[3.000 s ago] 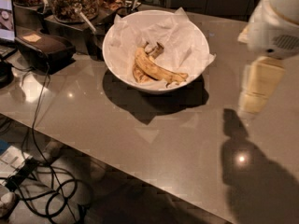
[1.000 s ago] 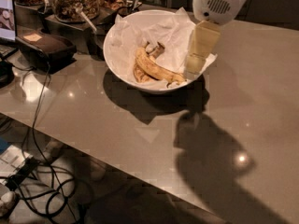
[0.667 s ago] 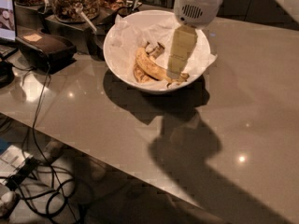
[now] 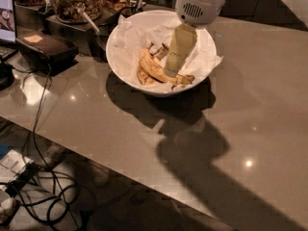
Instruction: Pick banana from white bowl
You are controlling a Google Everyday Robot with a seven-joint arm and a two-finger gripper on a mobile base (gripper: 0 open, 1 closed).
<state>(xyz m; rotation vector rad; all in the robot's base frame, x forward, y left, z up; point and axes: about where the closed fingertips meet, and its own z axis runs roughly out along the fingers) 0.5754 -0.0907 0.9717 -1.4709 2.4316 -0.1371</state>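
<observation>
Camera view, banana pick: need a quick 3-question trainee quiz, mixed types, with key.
1. Where is the gripper? A) hovering above the white bowl, tip over the banana B) resting on the table C) out of view
2. True or false: the banana lies on the table outside the white bowl.
3. Fill in: the white bowl is lined with crinkled white ____.
Key: 1 A; 2 false; 3 paper.

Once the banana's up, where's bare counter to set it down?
The pincer hangs above the white bowl over the banana. Bare counter spans everything right of the bowl and the strip between the bowl and the near edge. Crowded: behind and left of the bowl, with snack jars, a black box and a cable.
</observation>
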